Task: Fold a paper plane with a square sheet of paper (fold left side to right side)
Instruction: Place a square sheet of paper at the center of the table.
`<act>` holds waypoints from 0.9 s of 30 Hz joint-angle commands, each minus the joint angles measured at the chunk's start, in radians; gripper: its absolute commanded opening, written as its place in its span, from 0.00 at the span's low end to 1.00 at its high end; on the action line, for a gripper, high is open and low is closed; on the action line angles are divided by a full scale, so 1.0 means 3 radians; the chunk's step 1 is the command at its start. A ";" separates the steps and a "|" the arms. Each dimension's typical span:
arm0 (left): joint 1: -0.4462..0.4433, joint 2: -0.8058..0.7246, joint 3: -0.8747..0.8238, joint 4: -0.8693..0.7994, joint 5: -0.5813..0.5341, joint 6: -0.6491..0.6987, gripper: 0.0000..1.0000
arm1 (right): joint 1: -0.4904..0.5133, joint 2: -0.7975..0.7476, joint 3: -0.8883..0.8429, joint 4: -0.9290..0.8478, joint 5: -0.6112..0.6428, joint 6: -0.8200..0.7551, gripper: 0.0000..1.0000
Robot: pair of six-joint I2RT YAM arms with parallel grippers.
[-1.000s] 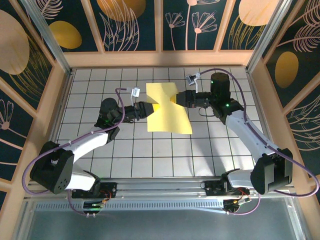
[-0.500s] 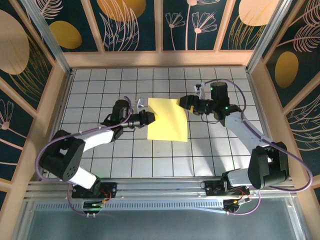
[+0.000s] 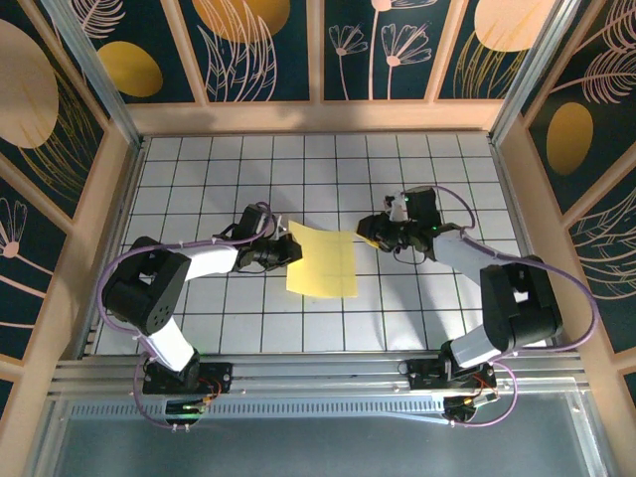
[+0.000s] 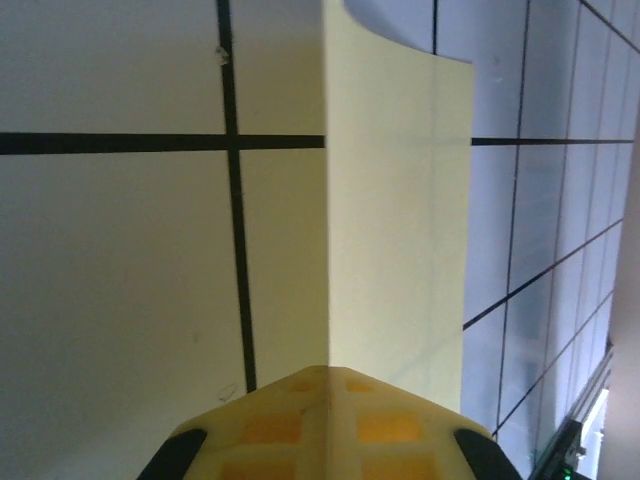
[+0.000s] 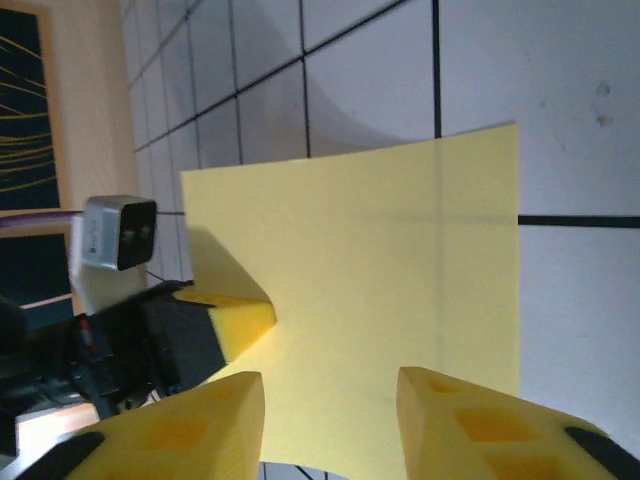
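While the left tool [image 3: 293, 250] clamps its edge, the thin, smooth, near-square yellow sheet [image 3: 324, 264] lies aligned with the tiled bench [image 3: 397, 318]; the right tool [image 3: 367, 231] stands parted.

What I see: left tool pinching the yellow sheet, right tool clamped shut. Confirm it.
No. The right tool is open, jaws apart with the yellow sheet showing between them, per the right wrist view. The left tool does pinch it.
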 commanded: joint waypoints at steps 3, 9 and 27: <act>-0.0009 0.0027 0.0105 -0.0265 -0.0121 0.0122 0.00 | 0.0184 0.0308 0.0023 0.0088 0.0169 0.0016 0.26; -0.0008 0.0116 0.0152 -0.0342 -0.0141 0.0162 0.00 | 0.0327 0.0631 0.0158 0.0015 0.0286 -0.0041 0.14; -0.0079 0.0073 0.0278 -0.0385 -0.0041 0.0135 0.24 | 0.0499 0.0977 0.0349 -0.0562 0.0767 -0.0336 0.11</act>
